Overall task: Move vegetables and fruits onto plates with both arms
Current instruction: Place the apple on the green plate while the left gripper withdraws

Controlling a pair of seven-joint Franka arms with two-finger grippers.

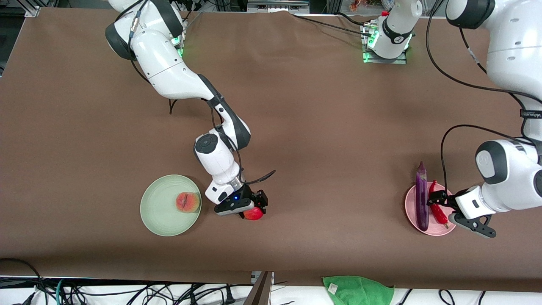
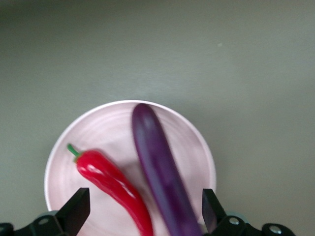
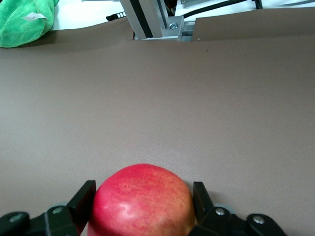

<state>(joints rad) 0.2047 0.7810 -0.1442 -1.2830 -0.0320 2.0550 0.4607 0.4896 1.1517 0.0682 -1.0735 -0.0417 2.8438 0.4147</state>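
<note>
Front view
Right arm: it reaches from its base down to the table beside the mint green plate.
Right gripper: low at the table, set around the red pomegranate, which lies on the brown table just beside the green plate, toward the left arm's end.
Peach: lying on the mint green plate, toward the edge nearest the right gripper.
Left arm: bent over the pink plate at its own end of the table.
Left gripper: over the pink plate, right above the red chili pepper.
Eggplant: lying lengthwise on the pink plate beside the chili, its stem end reaching past the rim toward the robots' bases.
Green cloth: at the table's edge nearest the camera.

Left wrist view
Left gripper: jaws spread wide and released, gripping nothing (both black fingertips stand clear of the vegetables).
Chili pepper: on the pink plate, green stem visible, between the fingers.
Eggplant: beside the chili on the same plate, also between the fingers.

Right wrist view
Right gripper: fingers on either side of the pomegranate; whether they press on it or only flank it I cannot tell.
Pomegranate: resting on the brown table.
Green cloth: at the table's edge.
</note>
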